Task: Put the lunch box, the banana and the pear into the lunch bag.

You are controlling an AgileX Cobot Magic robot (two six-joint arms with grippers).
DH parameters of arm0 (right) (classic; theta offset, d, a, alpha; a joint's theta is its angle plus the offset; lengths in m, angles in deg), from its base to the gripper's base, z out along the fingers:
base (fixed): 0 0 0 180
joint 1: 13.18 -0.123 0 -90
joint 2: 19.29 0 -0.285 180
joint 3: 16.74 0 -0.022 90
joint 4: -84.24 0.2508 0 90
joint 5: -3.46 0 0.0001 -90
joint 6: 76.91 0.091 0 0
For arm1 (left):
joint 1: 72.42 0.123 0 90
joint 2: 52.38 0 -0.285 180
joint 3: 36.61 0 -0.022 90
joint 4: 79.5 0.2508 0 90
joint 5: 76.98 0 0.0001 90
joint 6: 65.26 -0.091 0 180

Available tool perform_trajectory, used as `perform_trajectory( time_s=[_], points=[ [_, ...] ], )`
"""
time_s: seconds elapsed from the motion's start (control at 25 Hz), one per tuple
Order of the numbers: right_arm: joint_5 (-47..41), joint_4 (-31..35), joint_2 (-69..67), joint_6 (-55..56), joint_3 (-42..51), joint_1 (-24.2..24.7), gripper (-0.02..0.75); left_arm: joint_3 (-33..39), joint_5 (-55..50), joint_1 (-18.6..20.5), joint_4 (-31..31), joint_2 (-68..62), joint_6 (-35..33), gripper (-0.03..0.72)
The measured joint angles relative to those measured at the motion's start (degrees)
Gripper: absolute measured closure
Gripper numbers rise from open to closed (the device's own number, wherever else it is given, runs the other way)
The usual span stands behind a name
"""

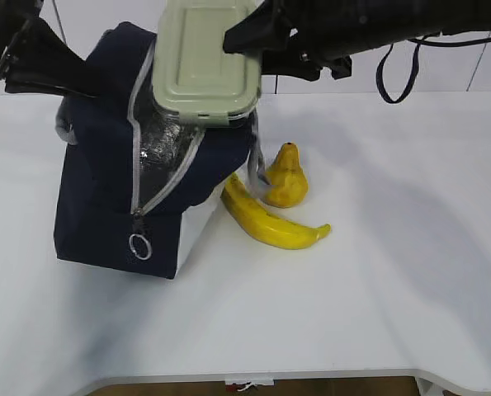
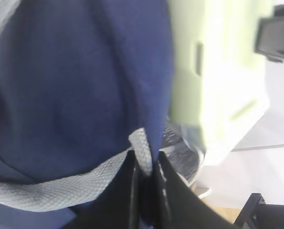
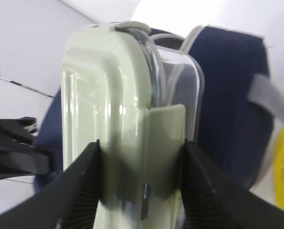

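Observation:
The navy lunch bag [image 1: 105,181] stands at the left with its zipper open and silver lining showing. My right gripper [image 1: 241,37] is shut on the lunch box [image 1: 205,58], green lid up, and holds it tilted in the bag's mouth; the right wrist view shows the jaws clamped on the lunch box [image 3: 132,133] at its lid clip. My left gripper [image 2: 149,164] is shut on the bag's grey webbing handle [image 2: 142,152] and navy fabric, holding the bag's left side. The banana [image 1: 270,223] and the pear [image 1: 286,177] lie on the table right of the bag.
The white table [image 1: 377,289] stretches right and front of the bag. A metal ring zipper pull [image 1: 139,246] hangs on the bag's front. A dark cable loop [image 1: 398,78] hangs from the right arm.

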Motion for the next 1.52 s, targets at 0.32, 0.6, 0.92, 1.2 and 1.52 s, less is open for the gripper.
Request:
perform_trajectory(
  time_s=[0.32,0.6,0.92,1.2,1.52],
  points=[
    [1.02,-4.92,-2.36,0.0,0.0,-0.03,0.358,0.0,0.64,0.0,0.0,0.0,-1.4,0.678],
    [2.37,-5.11,-2.36,-1.37,0.0,-1.62,0.358,0.0,1.46,0.0,0.0,0.0,-2.02,0.678],
    [7.02,-7.11,-2.58,-3.24,0.0,-5.62,0.358,0.0,1.77,0.0,0.0,0.0,-2.02,0.678],
    [7.47,-7.5,-6.51,-3.42,-2.88,-5.98,0.358,0.0,1.77,0.0,0.0,0.0,-3.36,0.678],
    [5.54,-7.39,-12.97,-3.42,-10.36,-8.73,0.358,0.0,1.77,0.0,1.67,0.0,-5.73,0.678]
  ],
)
